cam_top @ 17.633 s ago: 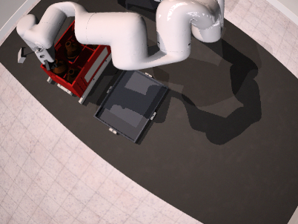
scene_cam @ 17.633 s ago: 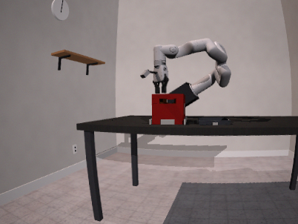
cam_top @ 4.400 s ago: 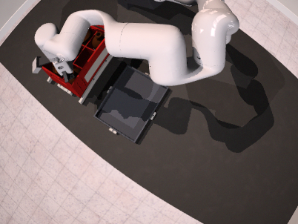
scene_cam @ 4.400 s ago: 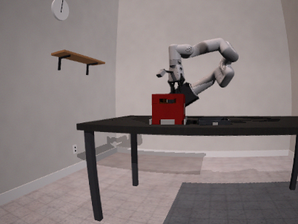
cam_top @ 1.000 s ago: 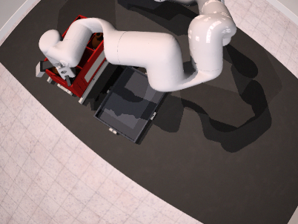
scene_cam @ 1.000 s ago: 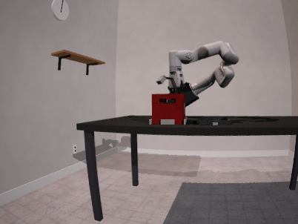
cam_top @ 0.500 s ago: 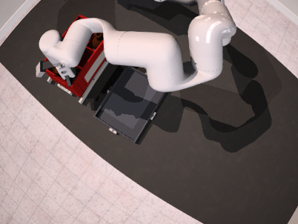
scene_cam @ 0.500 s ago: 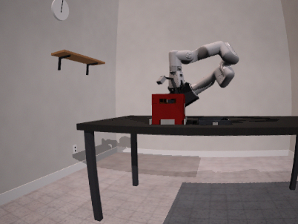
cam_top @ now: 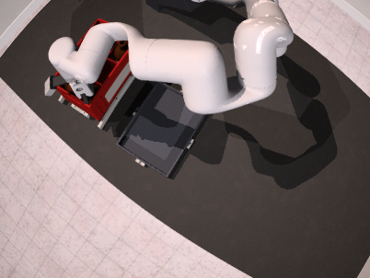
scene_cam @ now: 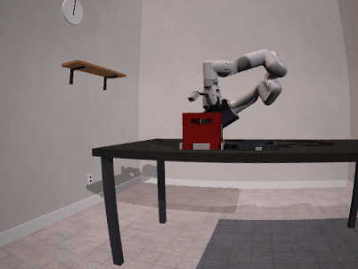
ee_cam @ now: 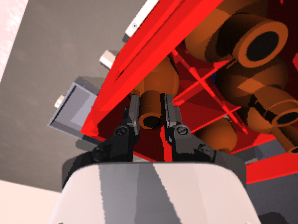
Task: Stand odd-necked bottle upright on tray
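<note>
A red crate (cam_top: 111, 85) (scene_cam: 201, 131) (ee_cam: 150, 45) stands at the left end of the dark table and holds several brown bottles upright in its cells. In the wrist view my gripper (ee_cam: 151, 104) is shut on the neck of the brown bottle (ee_cam: 149, 111) in the cell next to the crate's wall. Other brown bottles (ee_cam: 252, 42) (ee_cam: 270, 107) stand in the neighbouring cells, mouths up. In the top view the arm covers most of the crate, and one bottle (cam_top: 121, 47) shows past it. The dark tray (cam_top: 158, 131) (scene_cam: 256, 145) (ee_cam: 75, 107) lies flat beside the crate.
The black table (scene_cam: 156, 151) stands on a tiled floor, with a grey rug (scene_cam: 285, 245) in front. A wooden shelf (scene_cam: 91, 69) and a clock (scene_cam: 72, 10) hang on the left wall. The arm's elbow (cam_top: 262, 41) hangs over the table beyond the tray.
</note>
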### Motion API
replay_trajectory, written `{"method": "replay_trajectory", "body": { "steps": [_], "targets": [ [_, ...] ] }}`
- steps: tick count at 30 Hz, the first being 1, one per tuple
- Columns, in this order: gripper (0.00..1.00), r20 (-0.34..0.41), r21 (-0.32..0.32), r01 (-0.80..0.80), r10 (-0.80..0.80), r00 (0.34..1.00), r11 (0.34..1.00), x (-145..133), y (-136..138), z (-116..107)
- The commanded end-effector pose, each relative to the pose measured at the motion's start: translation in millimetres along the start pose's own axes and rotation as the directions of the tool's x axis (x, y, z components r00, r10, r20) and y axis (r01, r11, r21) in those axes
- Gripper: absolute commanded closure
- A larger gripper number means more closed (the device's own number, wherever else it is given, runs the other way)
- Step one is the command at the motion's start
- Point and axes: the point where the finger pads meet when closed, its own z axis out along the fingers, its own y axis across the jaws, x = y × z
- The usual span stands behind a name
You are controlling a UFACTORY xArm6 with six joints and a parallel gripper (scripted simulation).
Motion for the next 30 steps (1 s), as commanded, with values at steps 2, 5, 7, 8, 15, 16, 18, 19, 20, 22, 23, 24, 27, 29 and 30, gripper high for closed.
{"method": "replay_trajectory", "body": {
  "steps": [2,5,7,8,15,16,18,19,20,22,23,24,27,29,30],
  "targets": [
    [1.00,-0.003,0.001,0.001,-0.001,1.000,1.000,0.9,-0.5,-1.5],
    [1.00,-0.003,0.001,0.001,-0.001,1.000,1.000,0.9,-0.5,-1.5],
    [1.00,-0.003,0.001,0.001,-0.001,1.000,1.000,0.9,-0.5,-1.5],
    [1.00,-0.003,0.001,0.001,-0.001,1.000,1.000,0.9,-0.5,-1.5],
    [1.00,-0.003,0.001,0.001,-0.001,1.000,1.000,0.9,-0.5,-1.5],
    [1.00,-0.003,0.001,0.001,-0.001,1.000,1.000,0.9,-0.5,-1.5],
    [1.00,-0.003,0.001,0.001,-0.001,1.000,1.000,0.9,-0.5,-1.5],
    [1.00,-0.003,0.001,0.001,-0.001,1.000,1.000,0.9,-0.5,-1.5],
    [1.00,-0.003,0.001,0.001,-0.001,1.000,1.000,0.9,-0.5,-1.5],
    [1.00,-0.003,0.001,0.001,-0.001,1.000,1.000,0.9,-0.5,-1.5],
    [1.00,-0.003,0.001,0.001,-0.001,1.000,1.000,0.9,-0.5,-1.5],
    [1.00,-0.003,0.001,0.001,-0.001,1.000,1.000,0.9,-0.5,-1.5],
    [1.00,-0.003,0.001,0.001,-0.001,1.000,1.000,0.9,-0.5,-1.5],
    [0.35,-0.003,0.001,0.001,-0.001,1.000,1.000,0.9,-0.5,-1.5],
    [0.35,-0.003,0.001,0.001,-0.001,1.000,1.000,0.9,-0.5,-1.5]
  ]
}}
